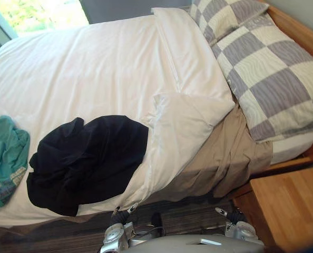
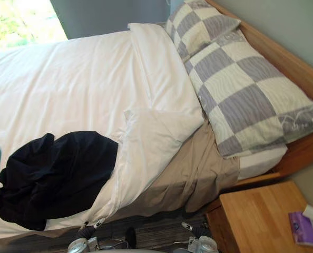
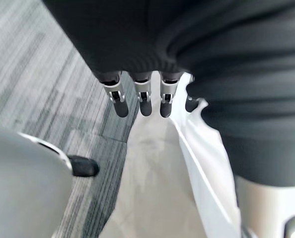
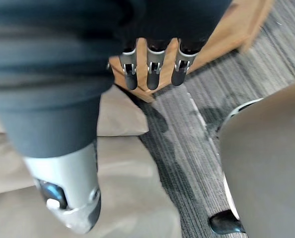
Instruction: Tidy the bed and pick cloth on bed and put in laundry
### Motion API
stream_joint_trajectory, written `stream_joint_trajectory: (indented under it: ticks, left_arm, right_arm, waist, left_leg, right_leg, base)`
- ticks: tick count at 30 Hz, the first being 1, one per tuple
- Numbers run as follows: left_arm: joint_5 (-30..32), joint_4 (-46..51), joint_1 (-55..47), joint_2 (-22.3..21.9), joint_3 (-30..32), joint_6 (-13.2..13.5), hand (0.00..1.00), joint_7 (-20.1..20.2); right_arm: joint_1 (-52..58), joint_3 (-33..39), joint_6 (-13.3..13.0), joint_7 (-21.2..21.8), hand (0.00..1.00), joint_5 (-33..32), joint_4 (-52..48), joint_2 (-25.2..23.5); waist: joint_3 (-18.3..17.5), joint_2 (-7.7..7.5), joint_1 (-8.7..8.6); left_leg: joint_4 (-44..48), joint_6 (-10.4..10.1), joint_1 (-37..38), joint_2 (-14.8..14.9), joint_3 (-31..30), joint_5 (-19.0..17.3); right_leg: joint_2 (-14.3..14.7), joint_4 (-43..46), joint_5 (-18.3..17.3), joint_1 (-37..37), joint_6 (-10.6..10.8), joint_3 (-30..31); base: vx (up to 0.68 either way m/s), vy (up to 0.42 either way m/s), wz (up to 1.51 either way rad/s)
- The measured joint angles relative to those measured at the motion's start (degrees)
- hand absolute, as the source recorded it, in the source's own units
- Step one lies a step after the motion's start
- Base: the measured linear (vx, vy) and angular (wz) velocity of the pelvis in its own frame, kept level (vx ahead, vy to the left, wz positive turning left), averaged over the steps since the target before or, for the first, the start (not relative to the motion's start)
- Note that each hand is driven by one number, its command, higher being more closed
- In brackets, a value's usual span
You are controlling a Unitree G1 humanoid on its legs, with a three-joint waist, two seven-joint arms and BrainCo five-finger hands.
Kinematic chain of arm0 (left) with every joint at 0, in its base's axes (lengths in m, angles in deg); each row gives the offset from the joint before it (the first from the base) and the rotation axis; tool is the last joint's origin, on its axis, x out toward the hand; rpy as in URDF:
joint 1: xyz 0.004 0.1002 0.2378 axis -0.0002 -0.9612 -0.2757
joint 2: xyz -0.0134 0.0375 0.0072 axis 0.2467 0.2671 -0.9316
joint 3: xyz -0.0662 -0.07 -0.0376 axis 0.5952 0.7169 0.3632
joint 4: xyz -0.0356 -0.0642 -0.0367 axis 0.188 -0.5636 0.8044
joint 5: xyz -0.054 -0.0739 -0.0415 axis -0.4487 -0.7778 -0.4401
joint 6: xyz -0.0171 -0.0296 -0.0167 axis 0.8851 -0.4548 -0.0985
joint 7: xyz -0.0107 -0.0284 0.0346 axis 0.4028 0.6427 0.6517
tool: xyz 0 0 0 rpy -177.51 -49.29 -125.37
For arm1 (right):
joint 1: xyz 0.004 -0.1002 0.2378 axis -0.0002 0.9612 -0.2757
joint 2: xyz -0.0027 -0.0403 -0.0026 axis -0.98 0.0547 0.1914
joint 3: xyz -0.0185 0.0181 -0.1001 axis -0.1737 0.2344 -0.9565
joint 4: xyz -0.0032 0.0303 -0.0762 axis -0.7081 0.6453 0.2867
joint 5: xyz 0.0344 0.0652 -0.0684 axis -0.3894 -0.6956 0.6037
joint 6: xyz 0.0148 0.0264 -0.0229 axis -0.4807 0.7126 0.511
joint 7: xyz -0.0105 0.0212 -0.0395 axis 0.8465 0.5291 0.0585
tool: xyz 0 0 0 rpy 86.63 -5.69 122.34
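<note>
The left hand (image 3: 143, 96) hangs with its fingers (image 3: 120, 99) straight, side by side and holding nothing, above grey carpet (image 3: 38, 89) at the white duvet (image 1: 93, 68) edge. The right hand (image 4: 152, 72) likewise has straight, empty fingers (image 4: 181, 69), above the carpet between the tan sheet (image 1: 225, 158) and the wooden nightstand (image 1: 288, 205). On the duvet's near side lies a crumpled black cloth (image 1: 88, 161); just beside it, towards the robot's left, lies a teal cloth (image 1: 6, 158) with a pale printed patch, too small to read. The duvet's corner (image 1: 183, 126) is folded back, baring the sheet. Two checked pillows (image 1: 272, 79) lie against the wooden bed frame (image 2: 283, 58). A purple tissue pack (image 2: 309, 226) sits on the nightstand, its print illegible
</note>
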Motion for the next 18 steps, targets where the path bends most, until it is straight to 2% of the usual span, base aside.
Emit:
stream_joint_trajectory:
  ticks: [1,2,3,4,5,8,9,10,12,18]
  left_arm:
    - [0.0,1.0,0.1,0.3,0.0,-0.2,0.00,0.0]
    - [-0.1,1.5,0.2,0.3,0.4,-0.2,0.00,0.0]
    - [0.0,1.6,0.3,0.3,0.6,-0.2,0.00,0.0]
    - [-0.1,1.6,0.3,0.2,0.6,-0.2,0.00,0.0]
    - [0.1,1.5,0.2,0.2,0.6,-0.2,0.00,0.0]
    - [0.1,1.3,-0.3,0.5,0.4,-0.3,0.00,0.0]
    - [0.1,1.0,-0.6,0.5,0.5,-0.4,0.00,0.0]
    - [0.1,0.9,-1.2,0.3,0.5,-0.4,0.00,-0.1]
    - [0.1,-0.1,-1.2,0.3,-0.2,-0.4,0.00,-0.6]
    - [0.0,-1.2,-1.6,0.1,-1.4,-0.7,0.00,-2.8]
  right_arm:
    - [0.4,0.0,0.0,0.0,0.00,0.0,-0.6,-0.4]
    - [0.5,0.0,0.0,0.0,0.00,0.0,-0.7,-0.4]
    - [1.1,0.1,0.0,-0.1,0.00,-0.1,-1.0,-0.4]
    - [1.3,0.2,0.1,-0.1,0.00,0.0,-1.4,-0.3]
    - [1.8,0.3,0.1,-0.1,0.00,0.0,-2.1,-0.4]
    - [2.6,2.7,0.1,0.0,0.00,-0.2,-3.0,-1.1]
    - [2.9,4.0,0.1,0.0,0.00,-0.6,-2.9,-1.6]
    - [3.5,6.6,0.0,-0.1,0.00,-1.6,-2.9,-2.3]
    - [4.1,8.5,0.0,-0.2,0.00,-4.0,-3.0,-2.5]
    - [6.7,12.9,0.0,-2.2,0.00,-13.7,-3.6,-2.5]
  waist:
    - [0.2,-0.58,-0.33]
    - [0.5,-0.95,-0.25]
    - [0.4,-0.87,-0.13]
    - [0.4,-0.68,-0.11]
    - [0.3,-0.59,-0.11]
    - [-0.7,-0.68,-1.07]
    - [-1.3,-0.81,-1.21]
    - [-2.3,-0.78,-1.47]
    - [-2.8,-0.48,-1.69]
    - [-3.5,0.59,-2.64]
  left_leg:
    - [2.9,2.1,-1.9,0.4,7.8,-2.6]
    - [5.4,2.4,-2.4,1.5,12.7,-3.9]
    - [10.8,2.3,-4.0,3.9,20.2,-6.4]
    - [12.9,2.4,-4.7,4.2,21.2,-7.2]
    - [14.9,2.5,-4.9,4.1,20.9,-7.4]
    - [13.4,2.6,-4.2,2.5,18.7,-7.3]
    - [10.5,2.6,-3.3,1.5,18.1,-6.2]
    - [3.4,2.3,-0.8,-0.3,17.9,-3.0]
    - [-1.3,2.0,0.8,-1.3,17.5,-1.2]
    - [-1.3,1.7,0.4,-1.0,17.7,-1.4]
  right_leg:
    - [-0.9,-0.2,0.2,0.0,-0.2,-2.1]
    - [-1.3,-0.2,0.2,0.0,-0.2,-2.5]
    - [-2.0,0.0,0.2,0.2,-0.2,-3.3]
    - [-2.2,0.4,0.2,0.2,-0.2,-3.4]
    - [-2.8,0.9,0.1,0.3,-0.2,-3.3]
    - [-4.1,3.7,0.8,0.0,0.8,-3.5]
    - [-4.3,3.8,0.9,-0.1,1.0,-3.6]
    - [-4.4,3.4,1.3,-0.5,1.5,-3.8]
    - [-4.1,2.4,1.5,-0.2,1.6,-3.8]
    - [-3.5,1.2,1.6,0.4,1.5,-3.2]
  base:
    - [0.02,0.016,0.41]
    - [0.03,0.048,0.41]
    - [0.07,0.085,0.18]
    - [0.08,0.112,0.20]
    - [0.09,0.174,0.20]
    - [0.04,0.126,0.31]
    - [-0.02,0.122,0.31]
    - [-0.03,0.113,0.20]
    - [-0.08,0.052,0.10]
    - [-0.06,-0.033,-0.06]
